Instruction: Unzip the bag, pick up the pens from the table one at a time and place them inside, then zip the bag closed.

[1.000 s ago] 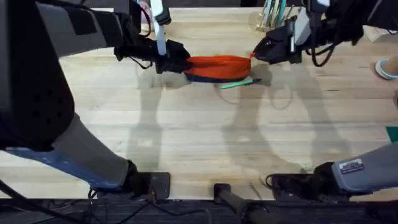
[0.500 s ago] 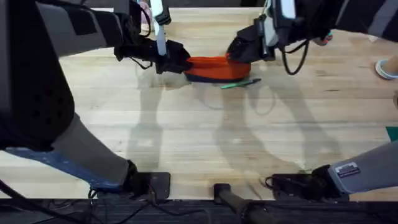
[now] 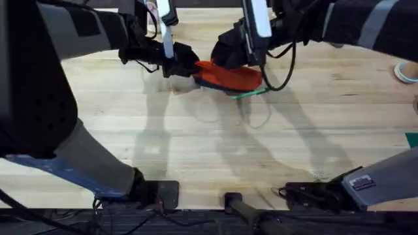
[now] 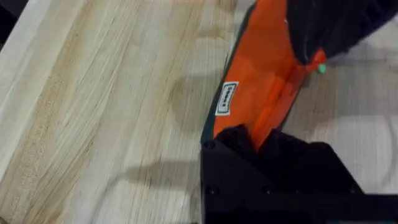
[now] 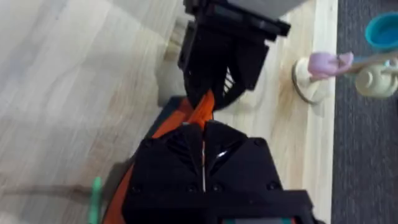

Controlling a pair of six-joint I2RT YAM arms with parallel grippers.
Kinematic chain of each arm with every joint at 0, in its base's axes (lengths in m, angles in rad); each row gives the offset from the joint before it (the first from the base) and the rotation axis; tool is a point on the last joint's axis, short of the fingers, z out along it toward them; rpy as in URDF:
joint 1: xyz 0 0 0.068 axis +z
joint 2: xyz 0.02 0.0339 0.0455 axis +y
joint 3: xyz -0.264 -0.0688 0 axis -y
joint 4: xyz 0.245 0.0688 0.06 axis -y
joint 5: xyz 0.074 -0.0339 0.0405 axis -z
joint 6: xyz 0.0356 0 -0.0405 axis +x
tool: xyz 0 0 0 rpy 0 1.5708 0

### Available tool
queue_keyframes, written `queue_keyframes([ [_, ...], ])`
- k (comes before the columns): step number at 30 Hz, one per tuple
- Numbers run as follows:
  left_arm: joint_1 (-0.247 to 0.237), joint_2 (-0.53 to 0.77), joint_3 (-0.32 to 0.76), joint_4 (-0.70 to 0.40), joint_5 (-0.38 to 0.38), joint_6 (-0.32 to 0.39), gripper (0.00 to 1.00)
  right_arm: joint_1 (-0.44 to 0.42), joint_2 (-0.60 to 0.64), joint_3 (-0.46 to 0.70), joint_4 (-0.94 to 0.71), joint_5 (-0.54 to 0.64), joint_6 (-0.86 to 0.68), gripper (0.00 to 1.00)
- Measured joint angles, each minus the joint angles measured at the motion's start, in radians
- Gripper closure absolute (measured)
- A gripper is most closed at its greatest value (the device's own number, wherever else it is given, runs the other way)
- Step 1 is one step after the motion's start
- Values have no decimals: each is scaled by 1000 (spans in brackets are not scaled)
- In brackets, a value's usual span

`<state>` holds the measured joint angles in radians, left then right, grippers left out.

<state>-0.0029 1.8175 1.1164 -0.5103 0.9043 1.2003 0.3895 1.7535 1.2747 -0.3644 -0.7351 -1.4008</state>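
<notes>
The orange bag (image 3: 230, 77) with its navy band lies at the back middle of the table (image 3: 209, 143). My left gripper (image 3: 181, 65) is shut on the bag's left end; the left wrist view shows the orange fabric (image 4: 261, 93) running away from its black fingers. My right gripper (image 3: 225, 57) sits over the bag's left half, close to the left gripper. Its fingers (image 5: 186, 149) are pressed together on the zipper line. One mint-green pen (image 3: 249, 93) lies just in front of the bag, and it shows again as the pen (image 5: 96, 200) beside the fabric.
A small stand with a pink piece (image 5: 323, 65) is at the table's back edge behind the left gripper. A teal-rimmed round object (image 3: 405, 72) lies at the far right. The wide front half of the table is bare wood.
My right gripper has slid left along the bag from its right end to near the left gripper. The bag now slants a little, its right end nearer the front. The left gripper has held still.
</notes>
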Motion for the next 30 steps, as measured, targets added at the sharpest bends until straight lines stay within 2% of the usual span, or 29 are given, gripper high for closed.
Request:
queue_keyframes([
  [7,2,0,0,-2,-3,0,958,38,0,0,4,17,17,971],
  [20,2,0,0,-2,-3,0,958,40,0,0,6,16,22,961],
  [22,2,0,0,-1,-3,0,958,40,0,0,9,2,30,759],
  [27,0,0,0,2,-3,0,958,56,0,1,19,-39,31,48],
  [30,1,0,0,2,-3,0,958,59,0,1,19,-28,33,6],
])
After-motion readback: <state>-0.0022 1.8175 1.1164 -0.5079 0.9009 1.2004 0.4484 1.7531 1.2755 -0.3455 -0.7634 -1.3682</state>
